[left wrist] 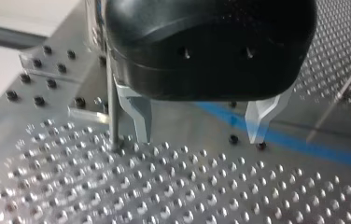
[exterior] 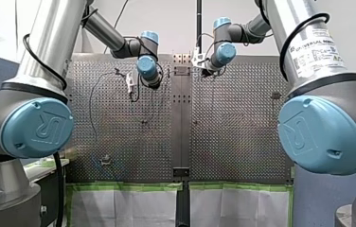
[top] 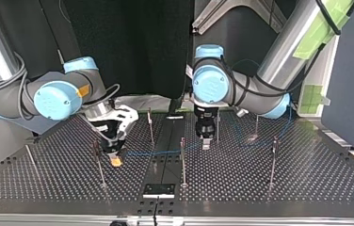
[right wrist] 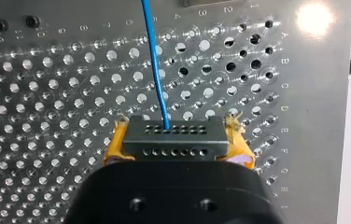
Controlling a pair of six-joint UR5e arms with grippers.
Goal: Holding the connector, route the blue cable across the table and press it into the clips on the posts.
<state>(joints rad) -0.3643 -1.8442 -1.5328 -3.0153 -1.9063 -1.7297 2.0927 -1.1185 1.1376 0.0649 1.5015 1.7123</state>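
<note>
Near the middle of the perforated metal bench [top: 260, 188], my right gripper [right wrist: 176, 134] clamps the dark grey block connector [right wrist: 173, 143]. Its thin blue cable [right wrist: 155, 60] stretches past slim metal posts [top: 182, 160]. My left gripper [left wrist: 201, 127] hangs over it, fingers apart. Clipping looks unfinished.

Our left gripper [left wrist: 199, 137] points downward, metal fingers [left wrist: 138, 116] spread apart; our right gripper [right wrist: 176, 148] clamps its yellow pads [right wrist: 114, 148] on the connector [right wrist: 173, 135].
</note>
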